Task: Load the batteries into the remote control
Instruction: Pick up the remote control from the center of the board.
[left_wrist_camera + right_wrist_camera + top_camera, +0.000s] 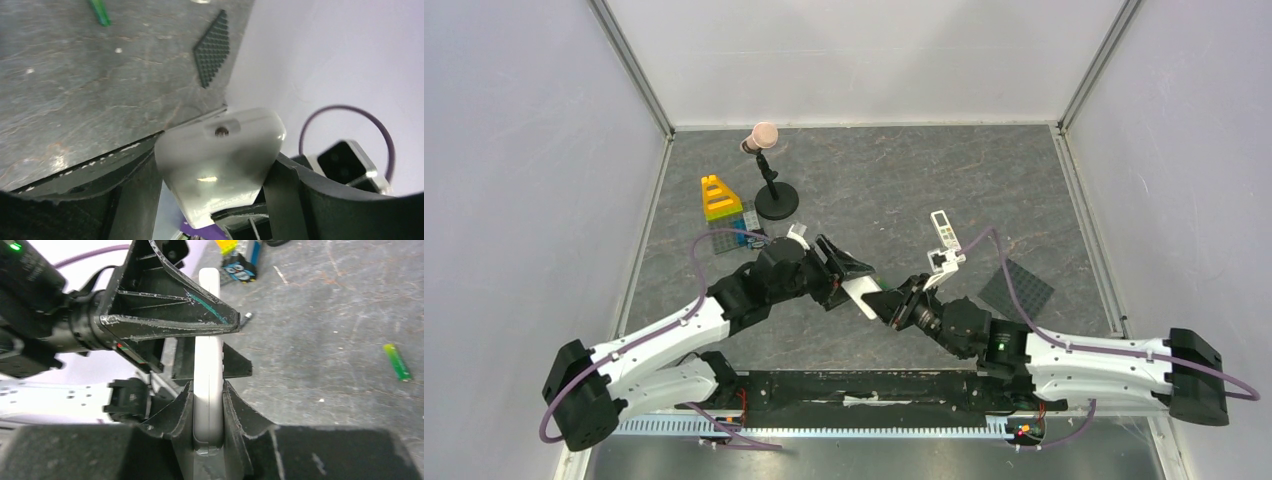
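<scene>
Right gripper (892, 302): fingers closed onto the two flat faces of the remote control (207, 390), which I see edge-on in the right wrist view. The grip looks firm and the remote is off the table (874, 190).

Left gripper (852, 280): jaws closed on the side edges of the far end of the same remote. The left wrist view shows the rounded white end with its small emitter window sitting between the fingers, which touch it on both sides. I judge the left is also holding the remote.

The remote's long axis runs from one gripper to the other, slanting across the middle of the top view with its plain white side up. A second, slimmer remote (944, 229) lies on the table beyond and is not the one in hand.

Key relation: the only battery I can find is the green battery (397, 361), flat on the table well to the right of the held remote in the right wrist view. Its long axis is at a slant to the remote's. I cannot pick it out from above, nor any other cells.

Judgement: the right arm is committed as holder, so the left arm is the one to fetch. It must first let go and back clear along the remote's axis — not sideways — before swinging to the battery.
</scene>
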Controlling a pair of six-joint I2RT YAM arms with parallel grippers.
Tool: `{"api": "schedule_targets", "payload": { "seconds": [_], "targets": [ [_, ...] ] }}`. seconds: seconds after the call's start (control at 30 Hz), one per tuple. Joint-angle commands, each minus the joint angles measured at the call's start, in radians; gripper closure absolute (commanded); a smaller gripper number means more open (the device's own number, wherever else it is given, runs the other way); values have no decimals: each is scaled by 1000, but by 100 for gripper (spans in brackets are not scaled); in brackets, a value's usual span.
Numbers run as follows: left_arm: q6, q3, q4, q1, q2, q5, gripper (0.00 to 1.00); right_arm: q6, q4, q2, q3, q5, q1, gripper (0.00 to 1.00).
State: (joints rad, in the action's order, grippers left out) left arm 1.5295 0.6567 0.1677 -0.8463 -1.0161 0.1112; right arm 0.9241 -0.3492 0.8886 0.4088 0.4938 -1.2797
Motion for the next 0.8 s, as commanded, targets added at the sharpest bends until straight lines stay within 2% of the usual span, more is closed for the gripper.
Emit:
{"api": "schedule_targets", "payload": {
  "seconds": [0.0,0.17,0.23,0.37,0.47,0.63,0.77],
  "targets": [
    [-198,-54,-233,-4,87,93,26,76,3,-103,23,-59,8,99],
    [-311,-160,-382,-4,242,24,23,260,13,-151,-4,-97,13,100],
    [-333,-219,-492,-4,288,24,22,323,12,-154,-6,-97,14,100],
    [-378,-293,-615,-4,328,20,24,431,-86,-132,-43,-91,15,100],
    [-376,-318,-659,-4,331,20,33,453,-173,-104,-58,-119,16,99],
    [-389,-310,-681,-4,329,33,48,489,-183,-98,-71,-108,17,99],
    [-390,-310,-658,-4,327,40,72,485,-208,-96,-87,-107,21,99]
  ]
}}
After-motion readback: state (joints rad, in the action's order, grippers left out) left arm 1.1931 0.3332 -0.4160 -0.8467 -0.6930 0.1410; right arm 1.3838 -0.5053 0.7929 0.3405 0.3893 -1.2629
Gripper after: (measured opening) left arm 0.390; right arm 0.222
